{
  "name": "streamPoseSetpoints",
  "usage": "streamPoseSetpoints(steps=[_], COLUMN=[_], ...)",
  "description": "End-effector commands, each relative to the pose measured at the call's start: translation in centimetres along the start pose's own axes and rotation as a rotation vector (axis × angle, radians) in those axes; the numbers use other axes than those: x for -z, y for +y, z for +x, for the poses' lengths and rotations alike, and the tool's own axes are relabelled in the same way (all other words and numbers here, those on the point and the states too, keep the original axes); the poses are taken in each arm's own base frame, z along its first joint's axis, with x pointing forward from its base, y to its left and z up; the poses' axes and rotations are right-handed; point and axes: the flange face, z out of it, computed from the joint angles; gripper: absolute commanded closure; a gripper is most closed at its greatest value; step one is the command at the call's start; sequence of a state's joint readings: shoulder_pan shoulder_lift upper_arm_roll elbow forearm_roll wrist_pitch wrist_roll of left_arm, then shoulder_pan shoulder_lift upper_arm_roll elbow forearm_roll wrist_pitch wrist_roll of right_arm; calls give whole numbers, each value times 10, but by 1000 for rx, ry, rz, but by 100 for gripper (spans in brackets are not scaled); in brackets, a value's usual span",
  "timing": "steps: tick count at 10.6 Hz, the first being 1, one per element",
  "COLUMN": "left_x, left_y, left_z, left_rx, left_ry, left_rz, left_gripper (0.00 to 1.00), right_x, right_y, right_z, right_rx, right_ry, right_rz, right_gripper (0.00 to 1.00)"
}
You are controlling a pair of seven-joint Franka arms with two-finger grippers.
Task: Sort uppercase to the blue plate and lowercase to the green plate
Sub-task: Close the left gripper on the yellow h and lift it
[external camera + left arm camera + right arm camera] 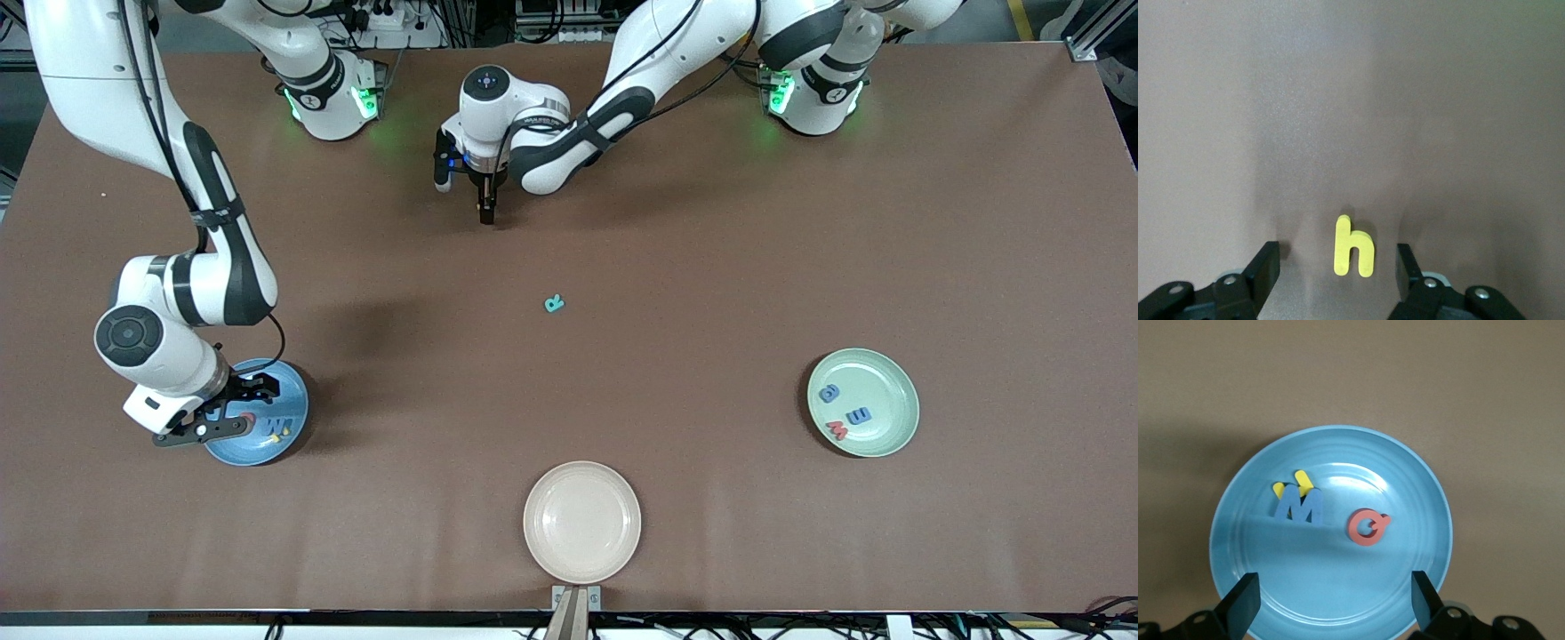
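My left gripper (486,216) (1338,267) is low at the table and open. A yellow lowercase h (1353,248) lies flat between its fingers, touching neither. In the front view the hand hides the h. My right gripper (242,409) (1335,600) hangs open and empty over the blue plate (267,458) (1431,493). That plate holds a blue M (1299,507) lying on a yellow H (1290,485), with a red Q (1367,527) beside them. A teal R (555,304) lies mid-table. The green plate (898,391) holds a blue a (829,392), a blue m (859,414) and a red w (837,430).
An empty beige plate (582,522) sits near the table edge closest to the front camera, between the blue and green plates. Bare brown tabletop surrounds the teal R and the left gripper.
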State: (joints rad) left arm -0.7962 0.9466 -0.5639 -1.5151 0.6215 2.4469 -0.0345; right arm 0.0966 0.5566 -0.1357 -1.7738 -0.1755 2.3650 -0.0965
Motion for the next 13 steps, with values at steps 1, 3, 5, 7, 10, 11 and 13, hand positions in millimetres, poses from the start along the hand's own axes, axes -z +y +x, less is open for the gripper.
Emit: streamPoseSetpoints(steps=[1,3,5,7,10,11,13], left_x=[-3,-3,-3,-5,13,23,73], left_y=[-2,-2,0,4,-10,-28,-68], left_z=[5,4,5,5,6,0,-10], left_rx=[-25,-24,-26,-33,-14,15,132], left_ry=[8,7,8,5,5,-35,-88], left_rz=[14,15,14,12,33,40,20], left_gripper=[37,44,50,75,100,100,100], right_x=[-2,-2,-2,-3,-3,-3,-3], right_y=[17,17,16,16,16,16,12], right_z=[-4,-4,-4,-4,-4,-4,-3], right_rx=[-12,-12,-11,-10,-9,-9,-11], right_ry=[-7,-7,-8,-10,-9,-9,-9], right_rz=[-12,-12,-12,-11,-13,-13,-13], right_gripper=[0,0,0,0,0,0,0])
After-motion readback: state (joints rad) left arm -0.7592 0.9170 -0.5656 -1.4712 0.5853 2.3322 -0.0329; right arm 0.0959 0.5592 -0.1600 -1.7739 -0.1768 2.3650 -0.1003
